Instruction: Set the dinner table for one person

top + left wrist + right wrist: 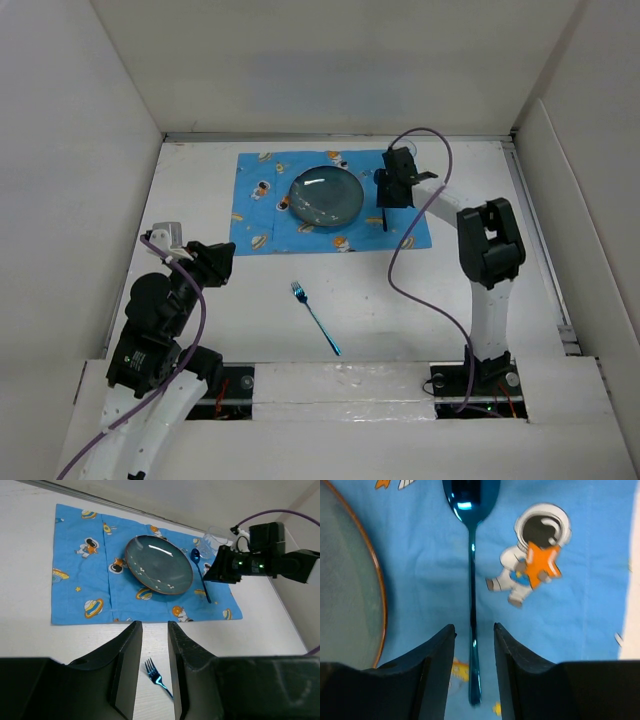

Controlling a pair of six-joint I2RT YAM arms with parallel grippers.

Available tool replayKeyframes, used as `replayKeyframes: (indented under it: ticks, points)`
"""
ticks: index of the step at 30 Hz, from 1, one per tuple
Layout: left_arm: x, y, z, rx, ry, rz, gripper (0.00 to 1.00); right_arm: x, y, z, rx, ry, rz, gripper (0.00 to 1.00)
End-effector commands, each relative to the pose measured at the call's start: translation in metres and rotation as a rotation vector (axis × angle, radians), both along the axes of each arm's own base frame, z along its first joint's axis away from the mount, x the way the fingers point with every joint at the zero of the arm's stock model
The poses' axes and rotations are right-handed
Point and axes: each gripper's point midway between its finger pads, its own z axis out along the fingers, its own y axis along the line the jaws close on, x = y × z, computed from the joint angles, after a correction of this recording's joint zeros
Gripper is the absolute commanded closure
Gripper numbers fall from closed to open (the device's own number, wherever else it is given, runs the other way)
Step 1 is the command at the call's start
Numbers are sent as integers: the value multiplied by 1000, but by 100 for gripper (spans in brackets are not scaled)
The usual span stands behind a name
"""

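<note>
The right pincer (473, 629), open astride the spoon (471, 555) at centre frame, should rise straight up without nudging it; the left pincer (154, 627) gapes empty.

A blue cartoon-printed mat (262, 205) lies toward the far edge of the white dinner table (420, 300), with a dark round plate (326, 195) on it. The right gripper (386, 195) hangs over the mat's right end, beside the plate. A blue fork (316, 317) lies on bare tabletop toward the near edge. The left gripper (218, 265) hovers near the left edge.
</note>
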Motion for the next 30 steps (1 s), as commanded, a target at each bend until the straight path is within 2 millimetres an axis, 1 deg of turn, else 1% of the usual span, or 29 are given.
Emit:
replayKeyframes:
  ticks: [1, 2, 3, 4, 5, 6, 7, 8, 9, 10, 11, 12, 13, 14, 15, 16, 17, 18, 19, 21, 22, 23, 26, 27, 29, 30]
  points:
    - [5, -2, 7, -5, -25, -2, 76, -6, 9, 85, 58, -164, 45, 57]
    - [5, -3, 8, -7, -29, -5, 76, -11, 13, 96, 62, -187, 59, 57]
    - [5, -3, 9, -9, -30, -5, 76, -28, 14, 108, 64, -211, 73, 72]
    - [5, -3, 8, -6, -27, -4, 76, -35, 21, 120, 81, -262, 92, 82]
    - [5, -3, 8, -6, -27, -4, 76, -52, 41, 126, 100, -282, 152, 90]
    - [6, -3, 7, -5, -24, -4, 76, -68, 53, 128, 125, -294, 198, 100]
    - [6, -4, 7, -5, -22, -7, 85, -97, 60, 120, 146, -288, 249, 100]
    - [6, -5, 7, -4, -24, -13, 92, -122, 98, 125, 208, -323, 363, 100]
    - [6, -5, 7, -2, -26, -17, 98, -143, 111, 116, 218, -309, 405, 100]
    - [7, -6, 7, 0, -24, -18, 100, -163, 121, 102, 228, -318, 433, 100]
    - [8, -6, 6, 1, -17, -20, 100, -182, 133, 97, 246, -303, 460, 100]
    - [8, -7, 4, 3, -10, -21, 100, -215, 159, 87, 248, -266, 548, 100]
    - [9, -7, 3, 4, -9, -23, 100, -235, 166, 74, 227, -219, 584, 99]
    - [9, -8, 4, 3, -10, -24, 100, -249, 170, 58, 195, -195, 574, 93]
    - [8, -7, 4, 3, -10, -23, 97, -279, 187, 50, 179, -176, 634, 75]
    - [9, -7, 4, 1, -11, -21, 87, -288, 182, 38, 118, -153, 614, 68]
    - [9, -7, 3, 2, -5, -16, 81, -299, 186, 29, 118, -121, 600, 64]
    - [10, -6, 2, 2, -2, -15, 77, -307, 189, 15, 92, -86, 605, 57]
    - [9, -6, 2, 2, -2, -15, 72, -321, 195, 6, 78, -60, 628, 56]
    - [9, -6, 3, -1, -9, -15, 71, -331, 200, -12, 46, -31, 632, 55]
    - [9, -6, 3, 0, -6, -15, 70, -336, 200, -16, 16, -34, 633, 55]
    - [10, -6, 1, 3, 1, -12, 70, -335, 200, -22, 5, -23, 604, 55]
    - [9, -7, 2, 1, -4, -18, 70, -337, 203, -30, 0, -22, 605, 55]
    - [8, -6, 4, -1, -10, -15, 70, -336, 202, -32, -5, -19, 596, 67]
    - [10, -6, 2, 2, -3, -10, 70, -333, 200, -37, -30, -15, 568, 82]
    - [10, -6, 2, 1, -1, -10, 70, -332, 201, -38, -31, -17, 563, 95]
